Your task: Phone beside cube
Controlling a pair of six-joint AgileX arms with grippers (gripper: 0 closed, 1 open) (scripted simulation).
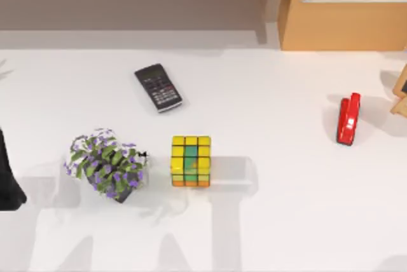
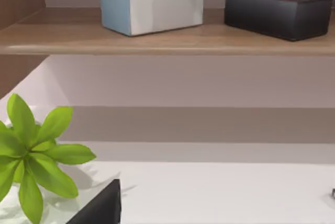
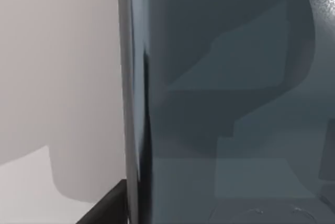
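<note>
Close against the right wrist camera, a large flat slab of glossy dark slate-grey glass with a rounded edge, the phone (image 3: 230,98), is seen standing on edge against a pale background; its place over the tabletop cannot be fixed from the top view. It is judged stiff, thin, fairly light, and slippery and breakable on its glass face, so a hold across the two long edges near the middle would be safest, with the set-down made gently. Whether the right gripper is closed on it, and how far its fingers are parted, cannot be told.

On the white tabletop (image 1: 286,221), the 3x3 puzzle cube with mostly yellow tiles and black grid lines (image 1: 191,161) stands at the middle, with bare surface just beside it on the right side. A purple-flowered potted plant (image 1: 105,164) stands near the cube on the left, a small black keypad device (image 1: 158,87) lies farther back, and a red stapler (image 1: 348,118) sits well apart at the right.

At the far left edge the left arm is parked; its gripper's opening cannot be told.
</note>
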